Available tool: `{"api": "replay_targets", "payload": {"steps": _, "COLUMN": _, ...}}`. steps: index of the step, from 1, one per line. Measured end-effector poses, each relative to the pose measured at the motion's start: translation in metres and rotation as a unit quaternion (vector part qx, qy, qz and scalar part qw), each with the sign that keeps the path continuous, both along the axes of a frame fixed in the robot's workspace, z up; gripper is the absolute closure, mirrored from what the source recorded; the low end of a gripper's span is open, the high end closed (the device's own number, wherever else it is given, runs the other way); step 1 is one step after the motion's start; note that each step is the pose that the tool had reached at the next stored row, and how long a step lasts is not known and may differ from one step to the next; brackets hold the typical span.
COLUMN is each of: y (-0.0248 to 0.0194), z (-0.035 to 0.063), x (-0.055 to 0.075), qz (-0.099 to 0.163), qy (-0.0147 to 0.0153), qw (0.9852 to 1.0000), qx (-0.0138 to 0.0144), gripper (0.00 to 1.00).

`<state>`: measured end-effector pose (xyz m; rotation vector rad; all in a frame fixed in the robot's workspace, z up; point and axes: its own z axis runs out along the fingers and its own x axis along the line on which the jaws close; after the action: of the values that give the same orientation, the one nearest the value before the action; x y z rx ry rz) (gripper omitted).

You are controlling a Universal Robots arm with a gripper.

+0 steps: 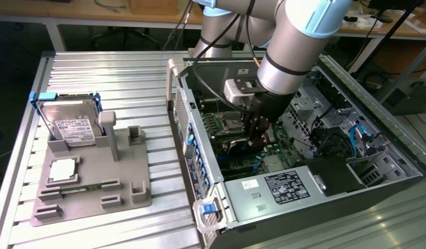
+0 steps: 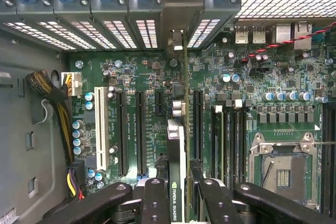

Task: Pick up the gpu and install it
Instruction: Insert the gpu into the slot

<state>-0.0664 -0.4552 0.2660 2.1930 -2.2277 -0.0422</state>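
The black fingers [image 2: 155, 199] are pinching the gpu [image 2: 177, 150], a thin dark expansion card with a silver metal bracket. The wrist view shows it edge-on, held upright between the two pads. The card runs from the grip towards the case's rear wall, where its bracket end meets the row of perforated slot covers [image 2: 126, 32]. It hangs over the green motherboard [image 2: 152, 77], in line with the long black expansion slots [image 2: 140, 129] and apart from the white slot [image 2: 100, 129]. I cannot tell whether its lower edge is seated.

In the exterior view the gripper [image 1: 258, 132] is deep inside the open grey computer case [image 1: 379, 171], towards the exterior view's right. A boxy silver hard drive [image 1: 71, 122] stands in a grey plastic holder [image 1: 95, 192] on the ribbed metal counter [image 1: 109, 72], well apart at that view's left.

To do this step well, I judge the card should stay vertical and parallel to its slot. Press straight down and evenly, with the bracket tracking the rear opening. Any tilt risks jamming the connector.
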Motion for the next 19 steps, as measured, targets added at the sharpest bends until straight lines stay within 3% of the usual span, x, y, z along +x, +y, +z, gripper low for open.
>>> {"api": "replay_targets", "payload": {"steps": 12, "y": 0.0, "z": -0.0059, "x": -0.0026, "qz": 0.0, "qy": 0.0001, "qw": 1.0, "qx": -0.0002, "gripper": 0.73}}
{"api": "replay_targets", "payload": {"steps": 19, "y": 0.0, "z": -0.0035, "x": -0.0026, "qz": -0.001, "qy": 0.0001, "qw": 1.0, "qx": -0.0002, "gripper": 0.73}}
